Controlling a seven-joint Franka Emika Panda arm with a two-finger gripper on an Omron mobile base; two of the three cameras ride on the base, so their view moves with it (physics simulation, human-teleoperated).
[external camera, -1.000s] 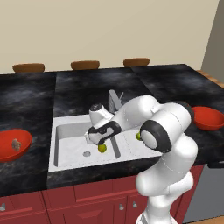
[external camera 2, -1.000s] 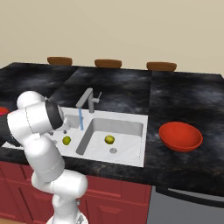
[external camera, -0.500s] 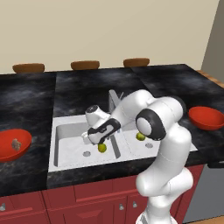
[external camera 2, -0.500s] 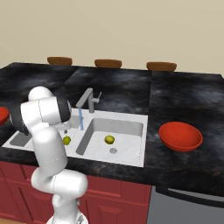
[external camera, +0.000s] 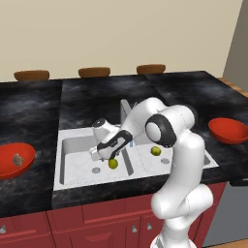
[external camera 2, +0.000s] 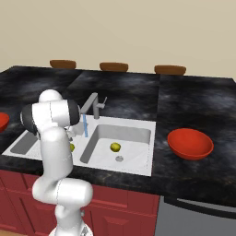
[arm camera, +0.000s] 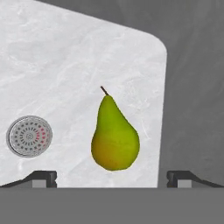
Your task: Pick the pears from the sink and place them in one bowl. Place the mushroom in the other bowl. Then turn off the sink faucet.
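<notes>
The pear (arm camera: 115, 136) lies flat just below my pincer (arm camera: 112, 176), whose jaws I hold wide to straddle it for pickup.

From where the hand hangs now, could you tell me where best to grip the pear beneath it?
Grip the pear across its wide lower belly, coming straight down from above. It lies flat on the sink floor, stem pointing away, and the open hand probably spans the belly, clear of the drain.

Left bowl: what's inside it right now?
The left bowl holds the mushroom, a small brown lump on its inner wall. No pear is in it; both pears lie in the sink. The bowl's left part is cut off by the frame.
</notes>
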